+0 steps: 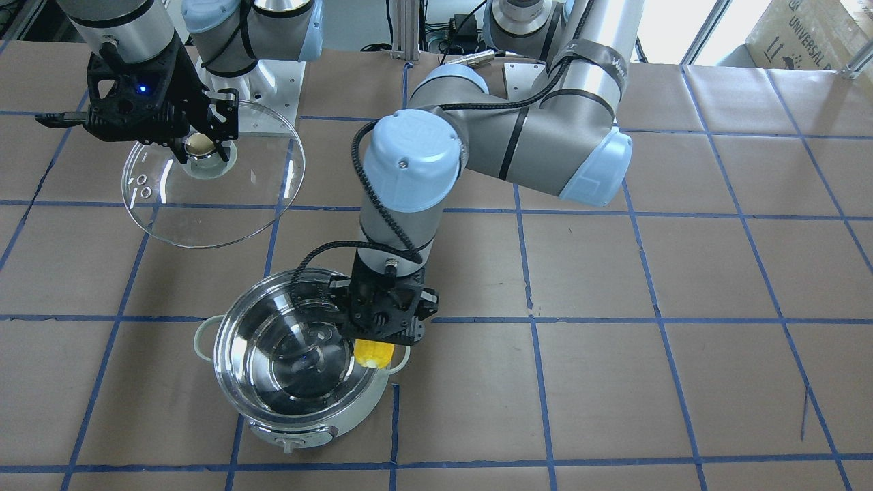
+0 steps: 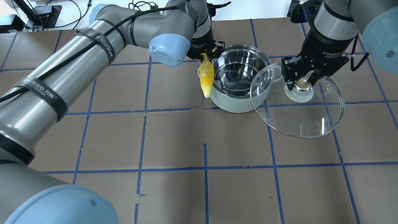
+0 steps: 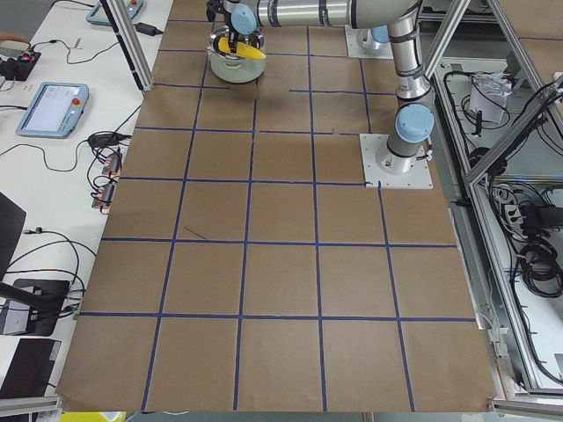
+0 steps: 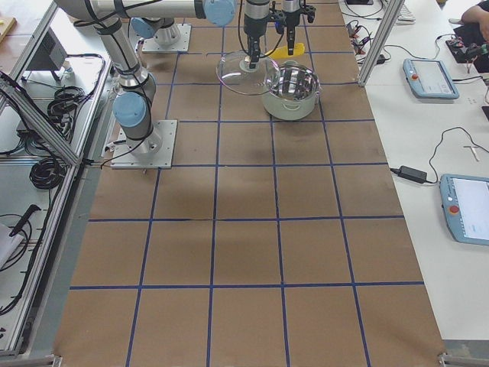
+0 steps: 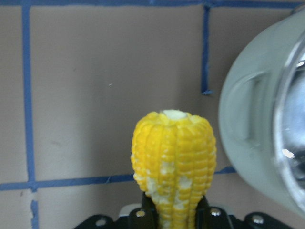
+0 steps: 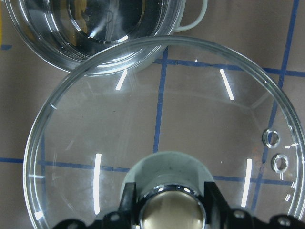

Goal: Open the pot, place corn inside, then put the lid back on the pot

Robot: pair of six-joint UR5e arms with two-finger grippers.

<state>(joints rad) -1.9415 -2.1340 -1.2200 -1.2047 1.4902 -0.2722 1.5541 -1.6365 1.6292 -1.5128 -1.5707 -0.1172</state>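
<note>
The pale mint pot (image 2: 233,104) stands open, and its steel inside shows nothing in it. It also shows in the front view (image 1: 320,416). My left gripper (image 2: 204,56) is shut on the thick end of the yellow corn (image 2: 206,77). The cob is held sideways just outside the pot's rim, by a side handle. In the left wrist view the corn (image 5: 174,157) is over the table beside the pot wall (image 5: 252,119). My right gripper (image 2: 303,84) is shut on the knob of the clear glass lid (image 2: 304,118). It holds the lid in the air beside the pot.
The table is brown with a blue tape grid. The left arm's elbow (image 1: 423,164) reaches over the table's middle behind the pot. The right arm's base plate (image 1: 273,82) lies near the lid. Tablets (image 4: 428,76) lie on a side bench beyond the table's edge.
</note>
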